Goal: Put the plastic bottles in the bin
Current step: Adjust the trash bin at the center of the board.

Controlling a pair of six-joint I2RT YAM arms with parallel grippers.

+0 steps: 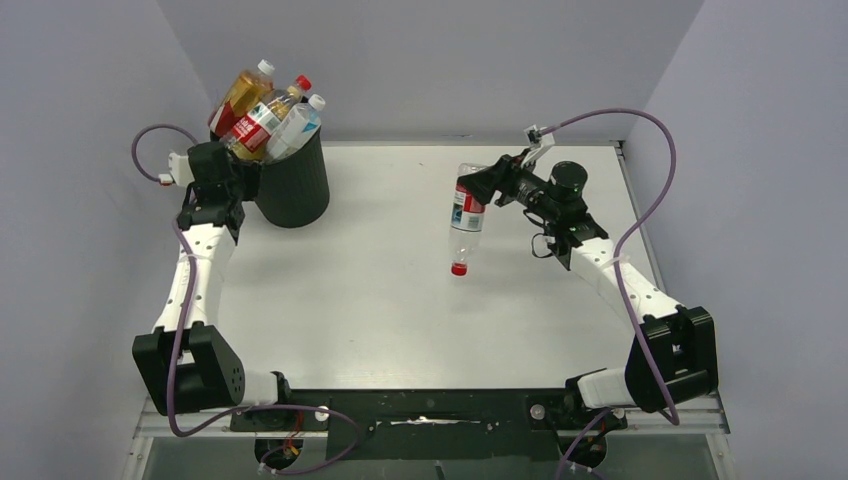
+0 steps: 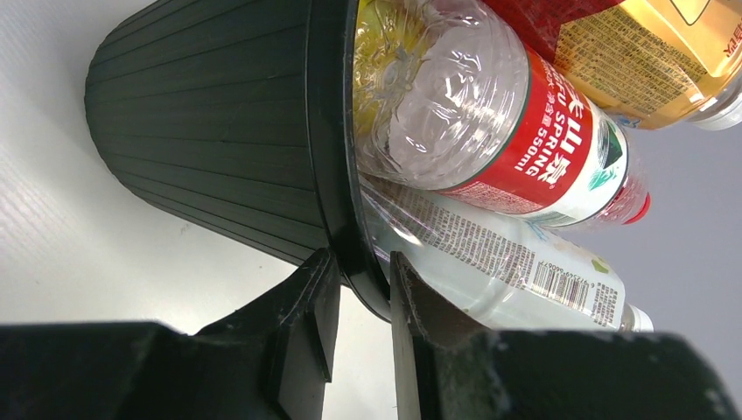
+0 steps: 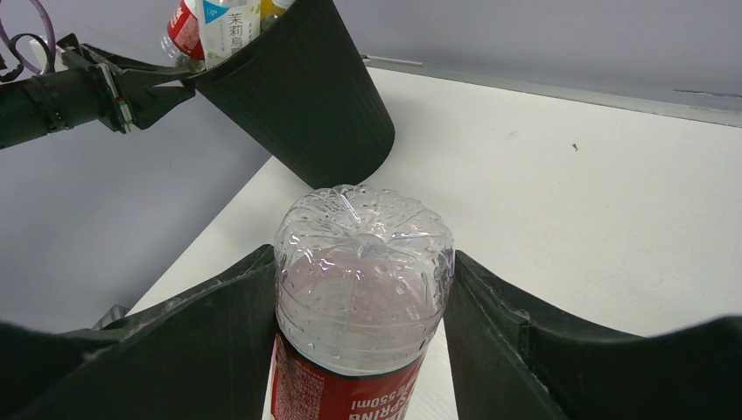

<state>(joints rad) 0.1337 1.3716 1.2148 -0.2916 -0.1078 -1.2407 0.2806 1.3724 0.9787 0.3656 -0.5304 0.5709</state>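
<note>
White table (image 1: 360,300), grey walls (image 1: 450,60). Left gripper (image 2: 359,280) pinches the bin (image 1: 297,190) rim at far left, likely steadying it; bottles (image 1: 262,118) heap above the rim. Right gripper (image 1: 483,185) clamps a red-label bottle (image 1: 466,212) by its base, cap down, mid-table, well apart from the bin.

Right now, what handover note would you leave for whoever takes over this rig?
Left hand: shut on the rim of the bin, which is tilted at the far left corner.
Right hand: shut on a red-label bottle, cap down, over the table.
Done: at least three bottles stick out past the bin's rim.
Left: get the held bottle in. No other loose bottle shows on the table.
</note>
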